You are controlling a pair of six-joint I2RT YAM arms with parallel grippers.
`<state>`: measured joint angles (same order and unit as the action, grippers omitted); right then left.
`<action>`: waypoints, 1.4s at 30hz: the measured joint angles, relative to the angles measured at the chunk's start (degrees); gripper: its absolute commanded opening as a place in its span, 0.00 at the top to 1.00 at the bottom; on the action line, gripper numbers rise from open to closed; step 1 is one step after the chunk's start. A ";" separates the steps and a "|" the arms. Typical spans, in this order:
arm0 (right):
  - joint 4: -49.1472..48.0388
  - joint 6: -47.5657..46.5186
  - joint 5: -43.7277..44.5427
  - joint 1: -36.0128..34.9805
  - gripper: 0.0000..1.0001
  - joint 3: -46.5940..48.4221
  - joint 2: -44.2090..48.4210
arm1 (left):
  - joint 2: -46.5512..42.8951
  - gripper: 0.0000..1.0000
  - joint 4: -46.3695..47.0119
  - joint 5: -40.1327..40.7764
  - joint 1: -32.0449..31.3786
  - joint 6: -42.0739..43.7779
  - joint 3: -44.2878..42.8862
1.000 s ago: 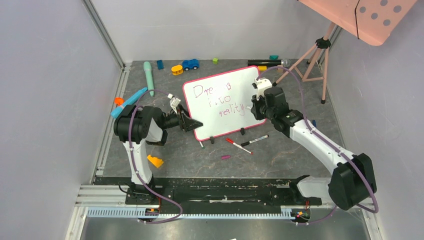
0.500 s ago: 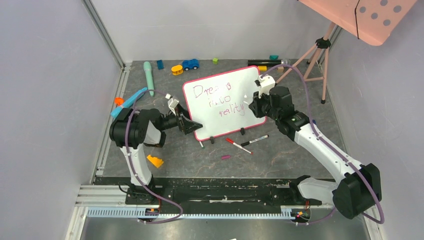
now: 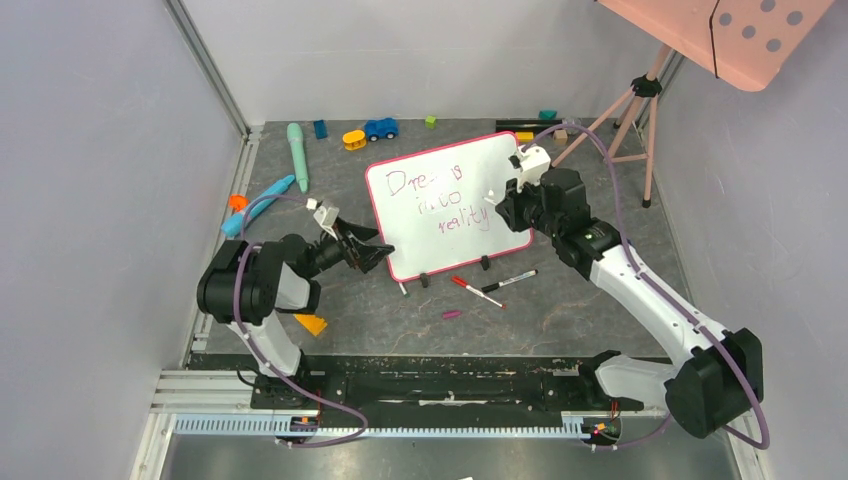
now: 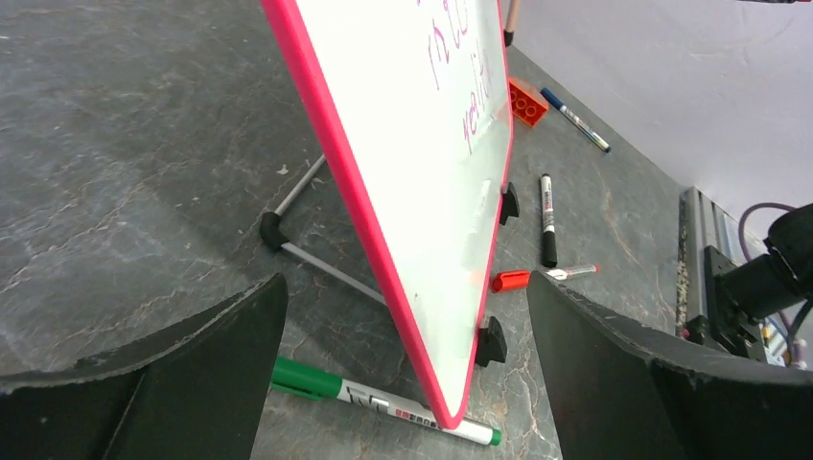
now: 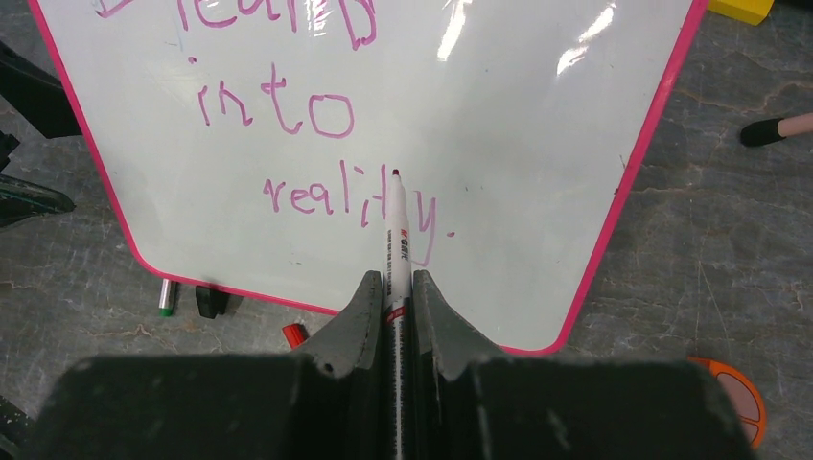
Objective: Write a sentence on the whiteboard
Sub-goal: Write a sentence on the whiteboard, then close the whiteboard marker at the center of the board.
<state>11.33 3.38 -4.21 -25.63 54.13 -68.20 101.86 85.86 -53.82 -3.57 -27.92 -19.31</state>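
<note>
While my right end effector (image 5: 395, 284) is clenched tight on the marker (image 5: 397, 225), my left end effector (image 3: 370, 252) is spread wide and grips nothing. That is my big worry. The whiteboard (image 3: 447, 205) stands tilted in the middle of the counter (image 3: 560, 310), on its small black clip feet (image 4: 490, 342), and nothing is holding it. If I push the marker tip down hard, I think the board could slide away or tip back.

The sentence (image 5: 276, 103) is on the board in three lines, and the marker tip sits right over the word "reality". I cannot tell if the tip is touching. If I drag it sideways by mistake, it could leave a stray line or smear the letters.

My left end effector sits just beside the board's low left edge. One small bump from it could knock the board crooked. A green pen (image 4: 379, 401) lies on the counter right under that corner, and I guess it could roll and let the board slip.
</note>
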 measured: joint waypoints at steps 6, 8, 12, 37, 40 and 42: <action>0.28 0.00 -0.37 0.00 1.00 0.76 0.22 | -7.65 0.00 -0.09 6.25 0.13 0.76 6.56; 0.39 0.00 -0.52 0.00 1.00 0.83 0.63 | -12.13 0.00 -0.15 8.70 0.13 0.61 8.90; 0.79 0.02 -0.52 0.00 1.00 0.94 1.60 | -26.86 0.00 -5.84 13.88 0.24 -0.31 11.23; 15.17 3.15 -0.98 0.00 1.00 9.88 7.50 | -52.19 0.12 -117.46 52.02 2.49 2.05 -23.61; 19.52 3.67 -1.46 0.00 1.00 10.29 10.27 | -53.46 0.11 -118.11 49.13 1.11 1.73 -21.29; 21.94 4.07 -1.66 0.00 1.00 10.27 12.52 | -55.36 0.08 -118.49 48.30 -3.72 1.77 -20.87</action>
<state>33.28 7.44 -5.87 -25.63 64.40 -55.68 46.50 -32.62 -5.52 -7.29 -26.15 -40.18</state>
